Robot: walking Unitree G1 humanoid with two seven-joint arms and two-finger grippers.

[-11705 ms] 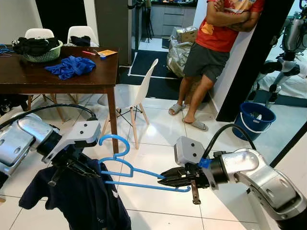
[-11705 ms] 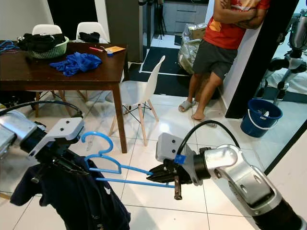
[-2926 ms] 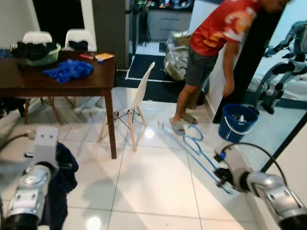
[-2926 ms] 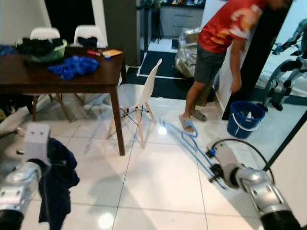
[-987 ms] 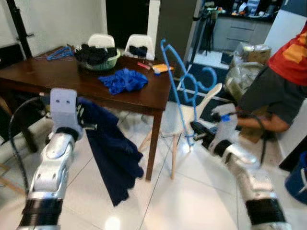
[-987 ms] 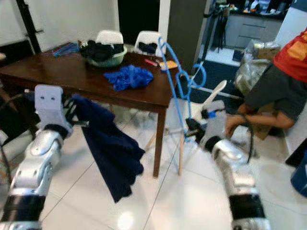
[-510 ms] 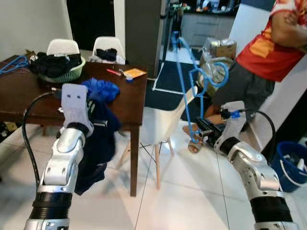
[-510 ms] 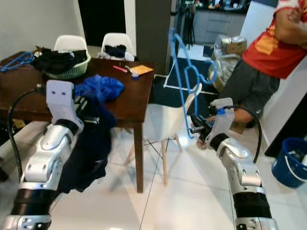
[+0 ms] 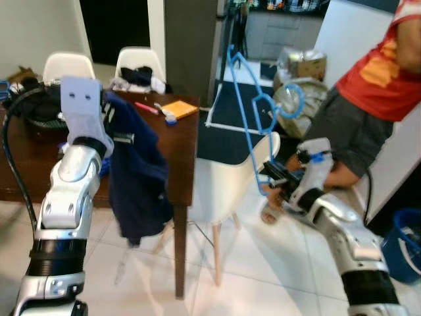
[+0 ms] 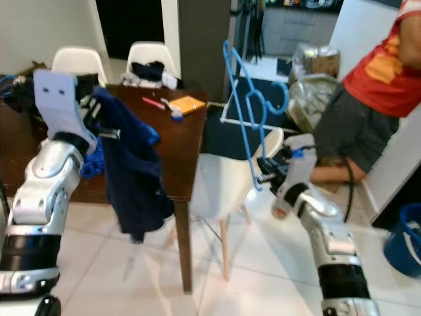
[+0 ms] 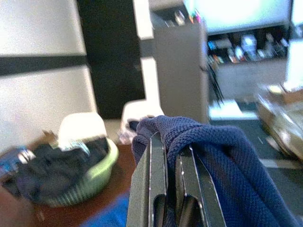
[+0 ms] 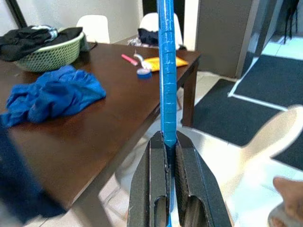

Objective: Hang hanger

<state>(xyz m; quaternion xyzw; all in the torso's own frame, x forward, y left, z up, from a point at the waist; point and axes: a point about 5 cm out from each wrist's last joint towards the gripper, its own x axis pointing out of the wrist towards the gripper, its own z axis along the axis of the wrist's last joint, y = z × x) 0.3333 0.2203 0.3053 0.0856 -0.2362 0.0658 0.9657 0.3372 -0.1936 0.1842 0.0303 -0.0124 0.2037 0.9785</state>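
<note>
Right gripper (image 12: 166,142) clamped on blue hanger (image 9: 248,125), standing upright above it; left gripper (image 11: 171,156) pinched on navy garment (image 9: 137,178) draping below. Right wrist view adds blue cloth (image 12: 49,97) on table (image 12: 109,137) beyond. Chair (image 9: 223,191) between arms, person (image 9: 368,112) behind right gripper.

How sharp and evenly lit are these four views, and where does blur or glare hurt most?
Eye views: softly blurred throughout, yet the blue hanger and navy garment read clearly. Left wrist view: the left gripper is sharp on the garment, the background smeared, the top-right washed out. Right wrist view: the right gripper and hanger are crisp, the near edges blurred.
</note>
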